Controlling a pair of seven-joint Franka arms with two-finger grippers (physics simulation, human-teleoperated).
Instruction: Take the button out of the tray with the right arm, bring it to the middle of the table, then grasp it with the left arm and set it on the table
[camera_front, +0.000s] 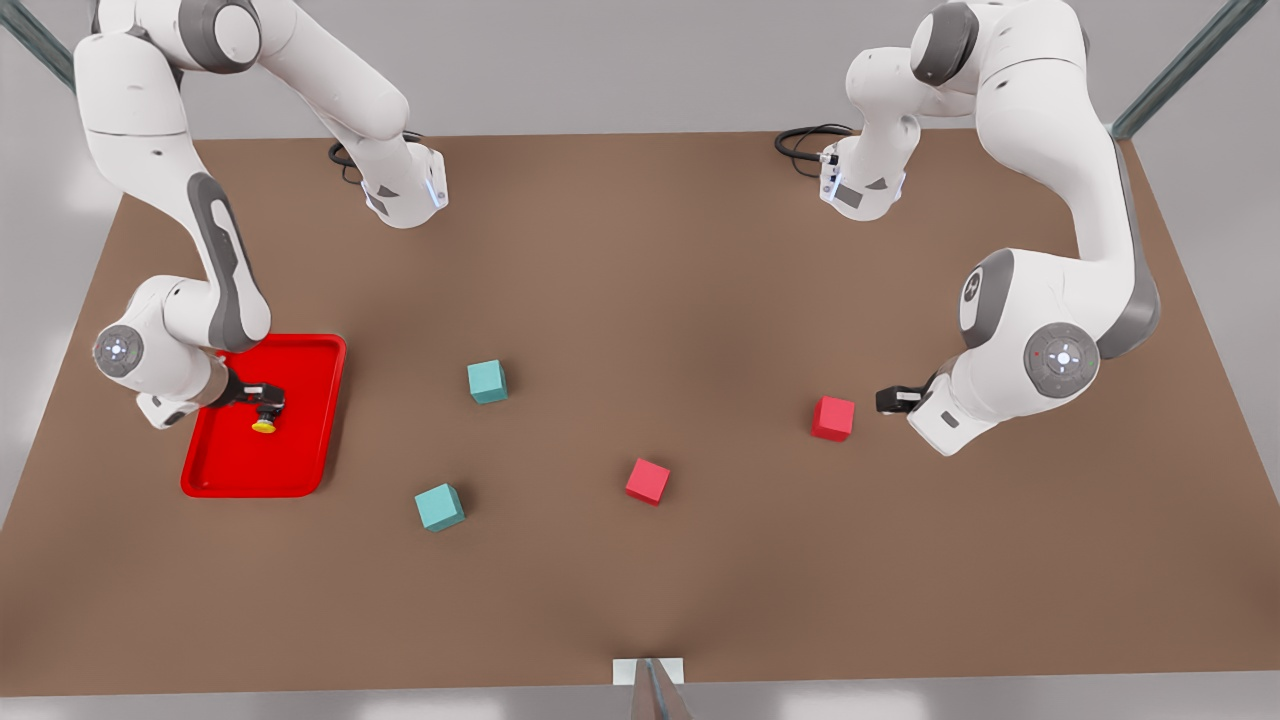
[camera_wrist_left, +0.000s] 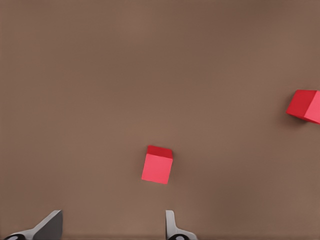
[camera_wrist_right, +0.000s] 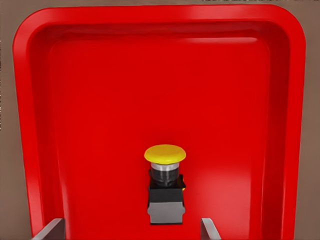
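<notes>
Two arms share the table (camera_front: 640, 250). Inside the red tray (camera_front: 305, 465), the button (camera_front: 264, 425) lies on its side, black base toward the right gripper (camera_front: 268, 405) and yellow cap away; the open, empty fingers (camera_wrist_right: 54, 229) straddle its base. That lengthwise axis appears in the right wrist view. Well apart, the left gripper (camera_front: 884, 400) waits, spread and empty, near a red cube (camera_front: 832, 418).

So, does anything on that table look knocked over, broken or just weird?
Only the button: it lies on its side in the tray, between the right gripper's open fingers. The left gripper waits, open.
</notes>
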